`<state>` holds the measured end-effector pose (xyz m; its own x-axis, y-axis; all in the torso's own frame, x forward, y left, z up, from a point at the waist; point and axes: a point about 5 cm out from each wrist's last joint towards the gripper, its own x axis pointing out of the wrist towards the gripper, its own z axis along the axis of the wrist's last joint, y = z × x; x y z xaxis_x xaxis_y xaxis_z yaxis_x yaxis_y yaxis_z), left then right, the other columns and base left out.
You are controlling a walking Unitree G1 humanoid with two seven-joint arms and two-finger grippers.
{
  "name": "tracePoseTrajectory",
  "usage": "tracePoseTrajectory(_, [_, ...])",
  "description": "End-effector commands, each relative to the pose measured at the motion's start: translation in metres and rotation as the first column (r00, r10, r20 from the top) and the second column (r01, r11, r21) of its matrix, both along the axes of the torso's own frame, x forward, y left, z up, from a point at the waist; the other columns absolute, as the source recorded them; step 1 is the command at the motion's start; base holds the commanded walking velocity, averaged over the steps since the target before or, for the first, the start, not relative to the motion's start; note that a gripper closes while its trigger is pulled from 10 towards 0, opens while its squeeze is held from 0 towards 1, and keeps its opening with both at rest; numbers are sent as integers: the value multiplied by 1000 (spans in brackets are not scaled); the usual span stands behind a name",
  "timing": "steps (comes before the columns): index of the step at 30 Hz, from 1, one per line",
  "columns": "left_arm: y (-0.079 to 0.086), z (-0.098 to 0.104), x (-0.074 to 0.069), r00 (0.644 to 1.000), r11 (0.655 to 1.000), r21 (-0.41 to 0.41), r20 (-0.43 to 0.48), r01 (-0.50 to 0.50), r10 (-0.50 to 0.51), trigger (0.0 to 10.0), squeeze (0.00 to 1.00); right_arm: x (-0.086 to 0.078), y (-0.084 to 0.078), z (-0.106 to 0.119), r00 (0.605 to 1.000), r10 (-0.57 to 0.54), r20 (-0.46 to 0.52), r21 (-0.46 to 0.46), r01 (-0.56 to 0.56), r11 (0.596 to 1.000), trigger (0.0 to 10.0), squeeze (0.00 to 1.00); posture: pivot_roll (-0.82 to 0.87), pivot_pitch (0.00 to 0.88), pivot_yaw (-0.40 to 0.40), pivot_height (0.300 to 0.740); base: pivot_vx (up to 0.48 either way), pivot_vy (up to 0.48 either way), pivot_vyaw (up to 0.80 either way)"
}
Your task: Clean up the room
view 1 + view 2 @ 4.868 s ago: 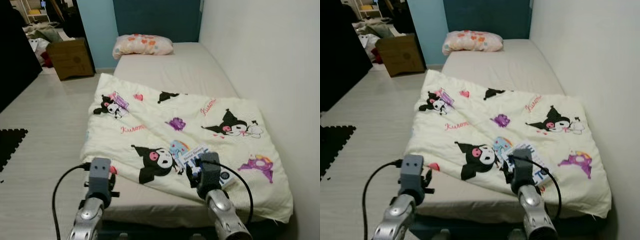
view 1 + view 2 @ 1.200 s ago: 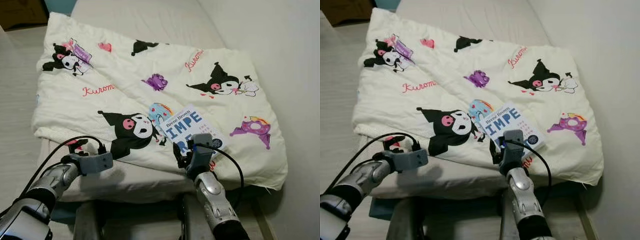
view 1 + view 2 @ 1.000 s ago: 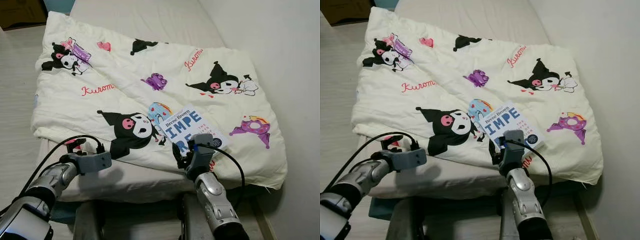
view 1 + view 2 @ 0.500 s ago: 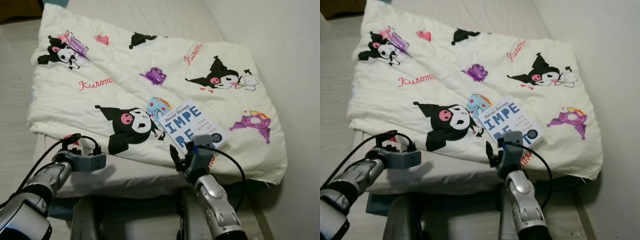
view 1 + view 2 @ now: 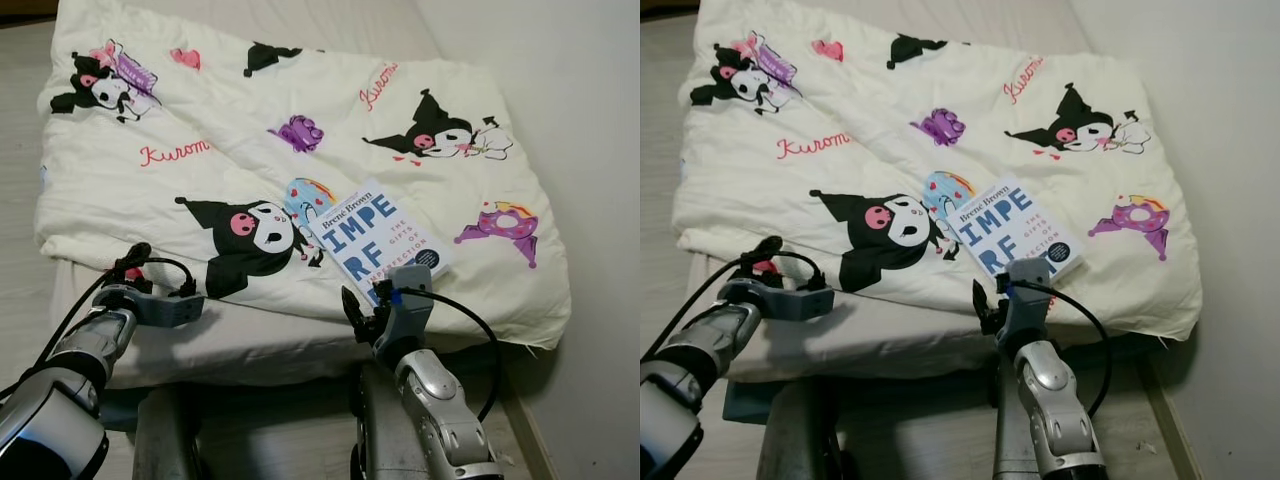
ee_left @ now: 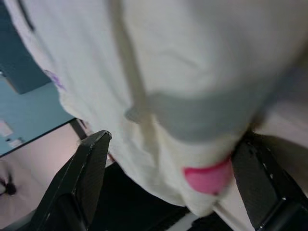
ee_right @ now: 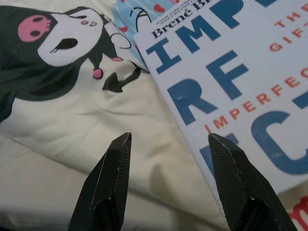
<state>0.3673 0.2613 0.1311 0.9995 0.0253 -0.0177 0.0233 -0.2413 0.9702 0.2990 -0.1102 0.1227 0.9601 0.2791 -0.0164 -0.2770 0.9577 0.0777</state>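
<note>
Basically: book not yet picked up, cleanup barely started.

Head views: right gripper (image 5: 362, 305) hovered at the near corner of the book (image 5: 375, 240), which lay flat on the blanket (image 5: 250, 120) just ahead of it; left gripper (image 5: 768, 262) sat at the blanket's near edge, over the mattress (image 5: 260, 345). Right wrist view: fingers (image 7: 113, 168) spread apart, empty, book cover just beyond the tips, lettering readable there and overhead. Left wrist view: fingers (image 6: 86, 168) wide open, blanket hem between them, not pinched. Judged remaining: grasp book, stow it, straighten bedding.
</note>
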Motion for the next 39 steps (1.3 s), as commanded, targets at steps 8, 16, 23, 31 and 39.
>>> tracePoseTrajectory(8, [16,16,2,998,998,45,50,-46,43,10000,0,-11,-2,-3,999,-5,-37,-26,4,1000,10000,0,-199,458,-69,527,0,0,0])
tracePoseTrajectory(16, [18,20,3,997,997,44,51,-59,57,10000,0,-16,-2,-3,999,-5,-49,-35,4,999,10000,0,-207,461,-71,527,0,0,0])
tracePoseTrajectory(23, [19,-2,-5,993,996,72,-103,-51,58,10000,0,-19,0,-2,998,7,-62,-33,-9,999,10000,0,-199,479,-75,527,0,0,0])
tracePoseTrajectory(31, [22,-4,-7,989,993,80,-115,-82,91,10000,0,-20,0,-1,998,6,-65,-35,-9,999,10000,0,-206,471,-85,527,0,0,0])
tracePoseTrajectory(39, [21,15,1,996,995,51,-11,-85,86,0,0,-19,-4,0,998,-8,-62,-43,5,999,10000,0,-210,464,-72,527,0,0,0])
